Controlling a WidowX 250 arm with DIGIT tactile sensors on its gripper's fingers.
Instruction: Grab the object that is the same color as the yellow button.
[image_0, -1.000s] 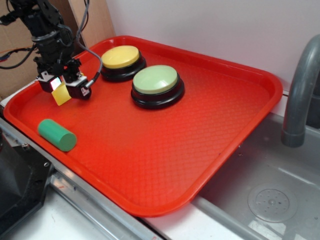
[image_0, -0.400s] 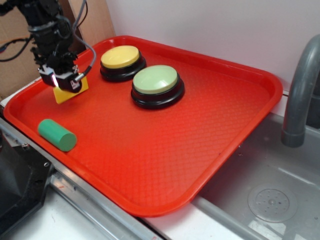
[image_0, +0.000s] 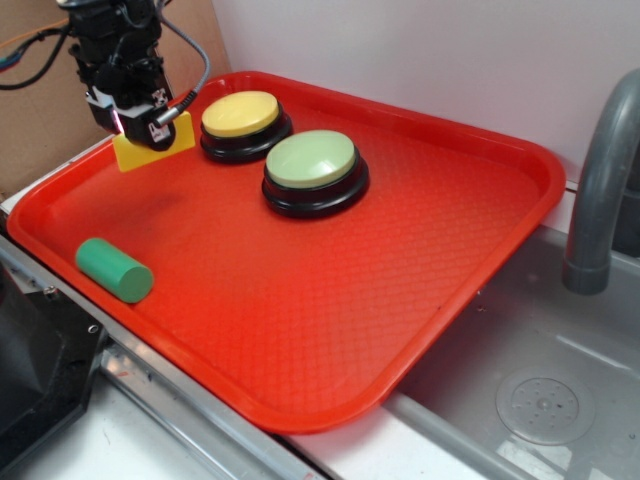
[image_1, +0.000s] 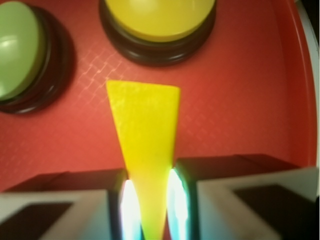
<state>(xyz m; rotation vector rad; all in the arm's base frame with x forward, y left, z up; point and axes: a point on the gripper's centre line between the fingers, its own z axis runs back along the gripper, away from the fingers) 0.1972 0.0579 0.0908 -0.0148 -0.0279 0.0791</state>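
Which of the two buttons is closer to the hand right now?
The yellow button, at the tray's back edge, right beside the hand; the pale green button sits farther out.

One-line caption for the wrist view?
Pincer clamps the yellow wedge above the red tray, facing the yellow button.

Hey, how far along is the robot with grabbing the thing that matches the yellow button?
Nearly done. The gripper is shut on the yellow wedge, the only loose piece matching the yellow button; the green cylinder lies untouched on the red tray. In the exterior view the wedge hangs clear of the tray. All that seems left is keeping the hold.
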